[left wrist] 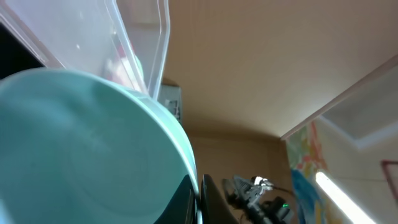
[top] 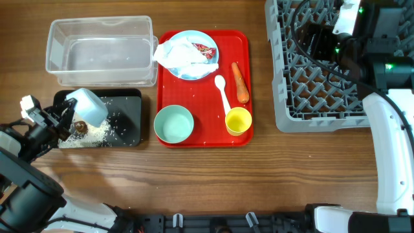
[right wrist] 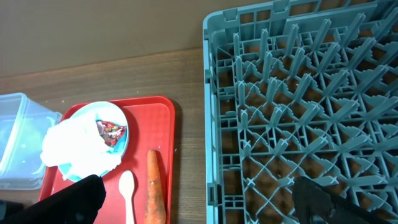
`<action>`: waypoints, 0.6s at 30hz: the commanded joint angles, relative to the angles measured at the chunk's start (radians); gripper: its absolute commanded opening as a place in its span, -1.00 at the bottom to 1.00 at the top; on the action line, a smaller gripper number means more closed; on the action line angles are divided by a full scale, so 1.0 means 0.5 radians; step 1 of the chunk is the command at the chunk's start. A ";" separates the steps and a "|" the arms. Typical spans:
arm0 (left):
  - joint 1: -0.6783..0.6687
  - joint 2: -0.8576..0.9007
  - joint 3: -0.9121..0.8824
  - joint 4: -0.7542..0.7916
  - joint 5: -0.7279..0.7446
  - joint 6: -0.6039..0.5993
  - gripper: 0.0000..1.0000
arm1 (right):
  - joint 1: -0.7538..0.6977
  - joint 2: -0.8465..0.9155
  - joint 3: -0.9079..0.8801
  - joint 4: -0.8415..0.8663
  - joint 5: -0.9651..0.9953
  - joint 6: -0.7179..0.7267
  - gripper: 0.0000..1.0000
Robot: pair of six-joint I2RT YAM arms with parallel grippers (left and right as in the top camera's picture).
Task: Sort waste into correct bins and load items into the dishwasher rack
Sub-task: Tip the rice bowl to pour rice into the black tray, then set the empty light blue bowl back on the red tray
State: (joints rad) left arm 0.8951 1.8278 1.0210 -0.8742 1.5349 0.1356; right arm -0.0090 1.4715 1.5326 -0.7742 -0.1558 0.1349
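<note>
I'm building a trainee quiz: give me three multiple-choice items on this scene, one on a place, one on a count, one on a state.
1. Where is the carrot? A on the red tray; B in the rack; C in the tub.
2. How many bowls show? A one; B two; C three.
3. The left gripper is: A open; B shut on the blue bowl; C out of view.

1 A: it lies beside the spoon on that tray.
2 B: the mint bowl and the blue one.
3 B: the bowl hangs tilted in its grip over the black tray.
</note>
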 commanded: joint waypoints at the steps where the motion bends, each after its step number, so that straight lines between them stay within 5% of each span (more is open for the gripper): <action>1: 0.008 0.018 -0.005 0.038 -0.156 -0.021 -0.92 | 0.012 0.024 0.046 0.005 -0.002 0.013 0.99; 5: -0.059 -0.085 -0.002 -0.002 -0.103 0.004 -0.92 | 0.012 0.024 0.047 0.014 -0.002 0.012 0.99; 10: -0.472 -0.664 0.141 0.127 -0.214 0.079 -0.92 | 0.012 0.024 0.046 0.023 -0.002 0.013 1.00; 13: -0.956 -1.021 0.169 0.396 -0.862 -0.237 -0.92 | 0.012 0.024 0.046 0.022 -0.002 0.013 1.00; 14: -1.277 -1.128 0.169 0.536 -1.355 -0.417 -0.92 | 0.012 0.024 0.046 0.021 -0.002 0.013 0.99; 18: -2.123 -1.085 0.169 0.771 -2.410 -0.507 -0.92 | 0.012 0.024 0.046 0.012 -0.002 0.013 0.99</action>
State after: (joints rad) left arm 0.0257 1.2541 1.0985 -0.5274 0.7437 -0.0654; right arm -0.0090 1.4719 1.5326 -0.7670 -0.1558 0.1349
